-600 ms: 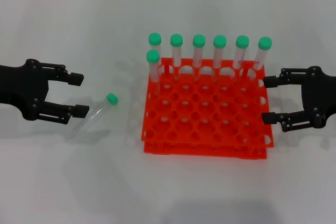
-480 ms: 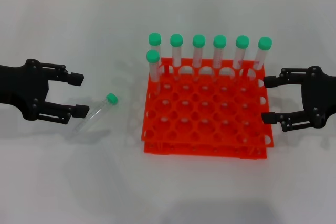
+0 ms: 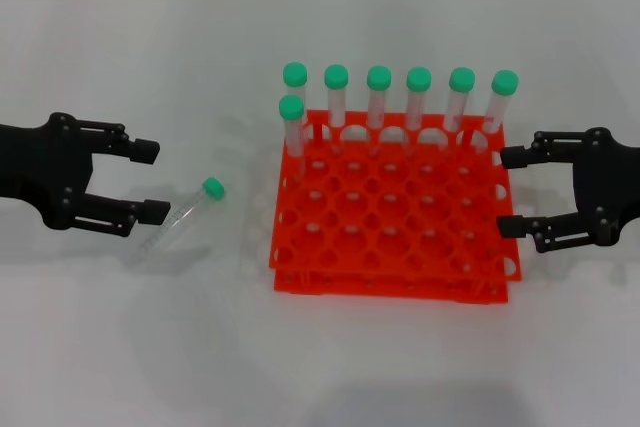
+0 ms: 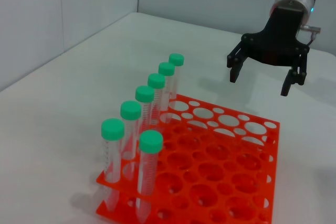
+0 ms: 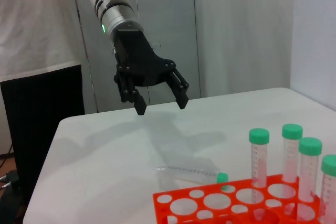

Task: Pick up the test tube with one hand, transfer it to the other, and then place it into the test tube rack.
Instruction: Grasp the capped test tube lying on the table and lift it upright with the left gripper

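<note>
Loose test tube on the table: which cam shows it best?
Head view: the test tube lies whole and unobstructed on the table, between the open left gripper and the rack. Right wrist view shows it lying beyond the rack edge. Left wrist view misses it.

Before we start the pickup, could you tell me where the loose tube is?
It lies flat on the table, between the open left gripper and the rack, touching neither.

1 orange-red test tube rack [image 3: 392,217] sits on 1 white table [image 3: 150,337]. 7 green-capped tubes [image 3: 378,97] stand upright in it (6 along the far row, 1 more at the left end of the next row). 1 further test tube [image 3: 182,214] lies loose on the table. 2 black grippers are present: the left gripper [image 3: 143,181] and the right gripper [image 3: 507,191].
</note>
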